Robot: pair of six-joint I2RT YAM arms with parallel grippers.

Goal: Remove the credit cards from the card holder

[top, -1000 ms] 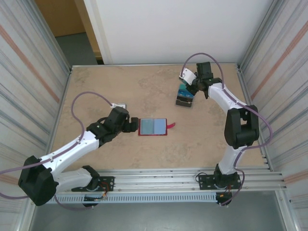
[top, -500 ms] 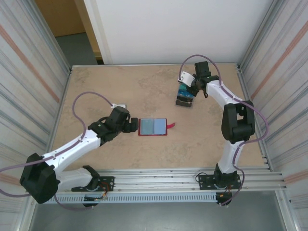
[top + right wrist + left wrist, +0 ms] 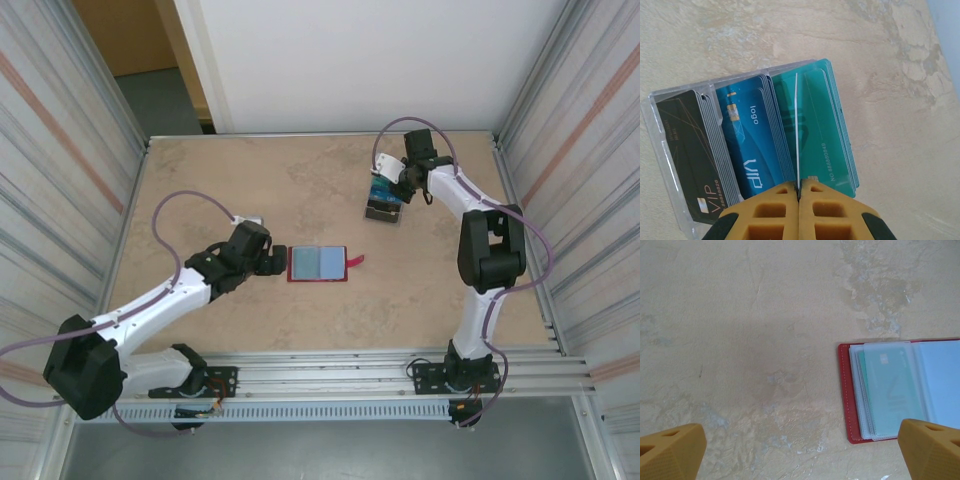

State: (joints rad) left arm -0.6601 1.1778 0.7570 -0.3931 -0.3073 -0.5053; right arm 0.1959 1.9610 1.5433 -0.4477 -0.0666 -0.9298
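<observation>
Three stacks: credit cards [image 3: 755, 145] in dark, blue and teal, in a clear tray [image 3: 660, 115] well beyond the card holder [image 3: 318, 263], to its right.
Card holder: lies open, a teal card [image 3: 890, 390] in its pocket.
Left gripper [image 3: 278, 262]: spread wide, empty, just left of the card holder.
Right gripper [image 3: 799, 192]: pinched on an edge-on card [image 3: 796, 130] over the tray.

Left arm [image 3: 150, 300] low, jaws spread, right arm [image 3: 452, 195] extended, jaws pinched
</observation>
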